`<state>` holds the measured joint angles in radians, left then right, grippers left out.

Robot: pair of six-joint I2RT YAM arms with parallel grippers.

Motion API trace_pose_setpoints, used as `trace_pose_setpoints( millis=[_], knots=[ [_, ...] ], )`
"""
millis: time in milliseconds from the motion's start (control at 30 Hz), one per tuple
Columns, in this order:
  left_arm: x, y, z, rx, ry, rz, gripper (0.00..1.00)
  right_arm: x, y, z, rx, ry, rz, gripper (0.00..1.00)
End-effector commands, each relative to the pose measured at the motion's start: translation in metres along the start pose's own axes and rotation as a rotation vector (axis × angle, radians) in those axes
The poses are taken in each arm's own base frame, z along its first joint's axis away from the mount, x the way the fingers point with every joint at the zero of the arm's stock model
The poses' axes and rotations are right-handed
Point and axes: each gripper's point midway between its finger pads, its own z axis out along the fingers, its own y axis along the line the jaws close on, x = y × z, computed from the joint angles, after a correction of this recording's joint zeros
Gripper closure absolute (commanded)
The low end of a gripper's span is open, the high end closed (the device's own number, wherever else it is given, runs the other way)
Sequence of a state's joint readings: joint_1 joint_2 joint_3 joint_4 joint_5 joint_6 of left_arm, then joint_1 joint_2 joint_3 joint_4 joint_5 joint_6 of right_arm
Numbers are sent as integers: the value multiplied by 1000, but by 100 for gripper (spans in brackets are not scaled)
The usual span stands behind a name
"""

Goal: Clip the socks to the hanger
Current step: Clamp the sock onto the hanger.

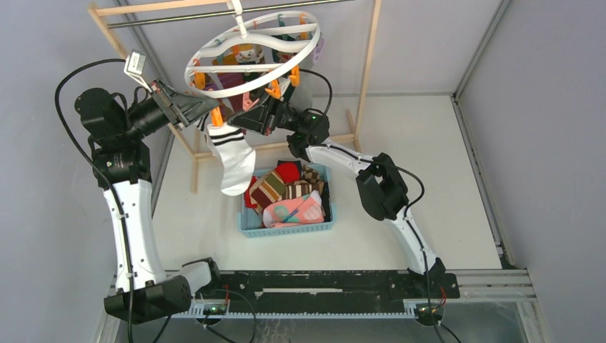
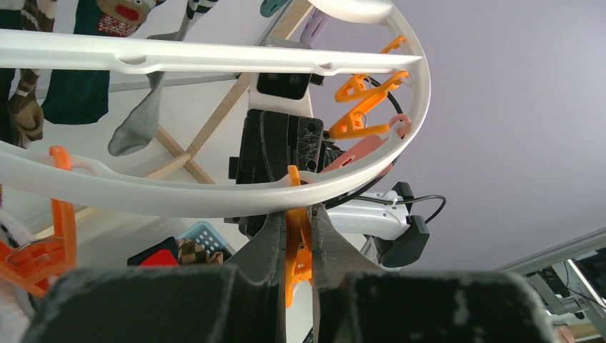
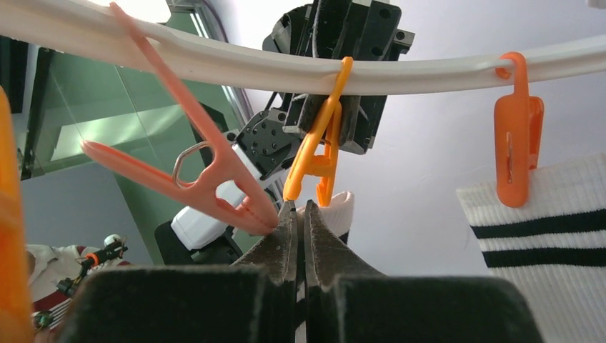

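One white, black-banded sock [image 1: 234, 153] hangs clipped at the round white hanger's [image 1: 246, 68] near-left rim; more lie heaped in the blue basket [image 1: 286, 230] below. Soft, light, floppy things, best pinched at the cuff. Left fingers [image 2: 266, 239] squeeze an orange clip [image 2: 296, 246]; right fingers [image 3: 279, 250] are closed, seemingly on a second white sock [image 3: 339, 207].

The hanger [image 1: 236, 91]'s hook runs off the overhead view's top edge, the banded sock [image 3: 543, 236] is cut by the right wrist view's border, the orange clip [image 2: 300, 257] squeezed in the left hand [image 2: 298, 213] sinks from sight between its fingers, and whether the right hand [image 3: 299, 214] pinches the white sock end [image 3: 343, 207] cannot be told.
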<state>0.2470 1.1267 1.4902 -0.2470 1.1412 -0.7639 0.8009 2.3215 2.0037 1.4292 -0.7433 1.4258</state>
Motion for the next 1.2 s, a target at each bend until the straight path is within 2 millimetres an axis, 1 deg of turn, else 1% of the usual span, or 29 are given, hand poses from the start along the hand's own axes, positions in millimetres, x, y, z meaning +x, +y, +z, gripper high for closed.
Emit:
trace_pose_setpoints(
  millis=[0,200,467,600,833,1167],
  knots=[
    [6,-18,-5,57,28,33,100,-7,28,12,-100,-13,-37,100],
    [7,-19,-5,61,31,35,100,-7,29,14,-114,-25,-24,100],
    [6,-22,-6,71,32,43,100,1,31,15,-140,15,17,100],
    [7,-23,-6,73,35,42,100,-6,30,15,-139,-23,11,100],
    [7,-25,-7,79,37,44,100,-12,28,17,-136,-74,17,100],
    [7,-26,-7,84,38,46,100,-6,28,25,-146,-112,21,100]
  ],
)
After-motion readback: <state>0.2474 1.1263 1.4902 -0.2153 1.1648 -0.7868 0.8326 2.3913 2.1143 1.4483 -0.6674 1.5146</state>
